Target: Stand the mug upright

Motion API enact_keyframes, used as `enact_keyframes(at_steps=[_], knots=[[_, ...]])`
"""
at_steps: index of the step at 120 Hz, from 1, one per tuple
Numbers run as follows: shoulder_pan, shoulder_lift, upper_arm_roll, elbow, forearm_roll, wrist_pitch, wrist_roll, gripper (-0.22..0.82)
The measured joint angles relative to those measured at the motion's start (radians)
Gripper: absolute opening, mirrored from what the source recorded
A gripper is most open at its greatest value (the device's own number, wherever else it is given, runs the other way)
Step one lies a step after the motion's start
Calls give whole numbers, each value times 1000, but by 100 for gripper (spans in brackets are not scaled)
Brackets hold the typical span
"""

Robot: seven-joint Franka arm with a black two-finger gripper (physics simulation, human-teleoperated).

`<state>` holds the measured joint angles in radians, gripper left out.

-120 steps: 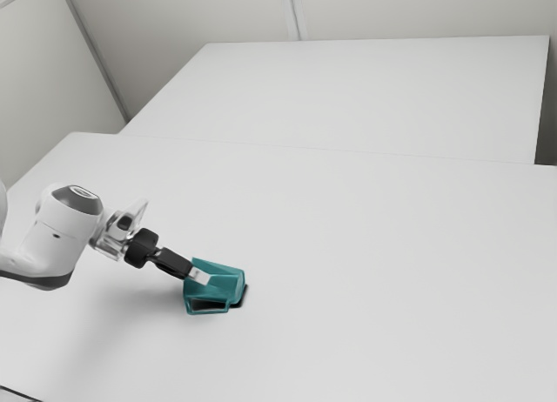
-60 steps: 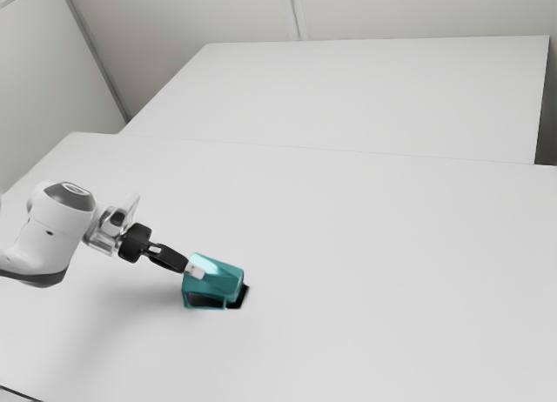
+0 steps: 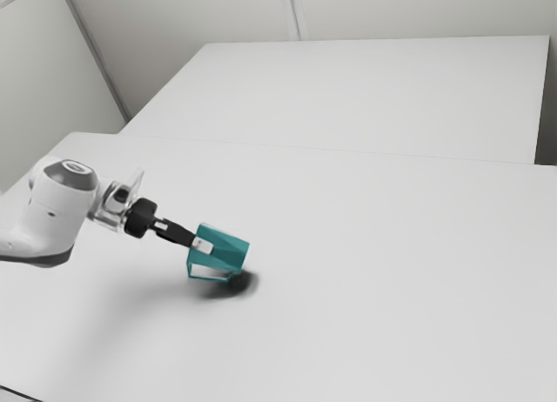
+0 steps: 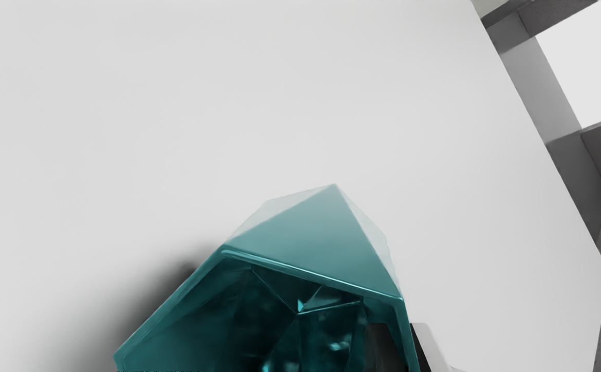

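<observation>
The mug (image 3: pixel 224 250) is held aslant over the table (image 3: pixel 392 245), its mouth toward the arm and its base toward the exterior view's right, dipping a little; the pincer (image 3: pixel 202 245) is clamped on its wall near the rim, one finger (image 4: pixel 383 343) inside the hollow and the other outside.

The step in hand, as I judge it, is to turn the mug mouth-up and put it down; the wrist should roll the base under slowly, with enough height that neither the base edge nor the loop beneath, probably the handle, catches the table; then it should be lowered until the base sits flat, and the pincer opened only after that; a grip on one thin wall may let the mug pivot, so a gentle, even turn is best.

The exterior view gives the tilt, the loop and the soft shadow (image 3: pixel 238 284) below, which suggests a low lift; the wrist view adds the faceted inside and how the wall lies between the fingers.
</observation>
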<state>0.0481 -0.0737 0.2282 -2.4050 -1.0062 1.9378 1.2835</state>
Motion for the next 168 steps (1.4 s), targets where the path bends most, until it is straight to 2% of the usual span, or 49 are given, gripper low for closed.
enact_keyframes(at_steps=[48,74,90,130,168], knots=[[-19,17,2,168,322,33,-144,-18],[-62,187,-10,435,493,57,-253,-18],[-71,258,-24,531,562,57,-316,-18],[-83,348,-29,635,795,53,-471,-18],[-96,437,-40,712,890,57,-586,-18]])
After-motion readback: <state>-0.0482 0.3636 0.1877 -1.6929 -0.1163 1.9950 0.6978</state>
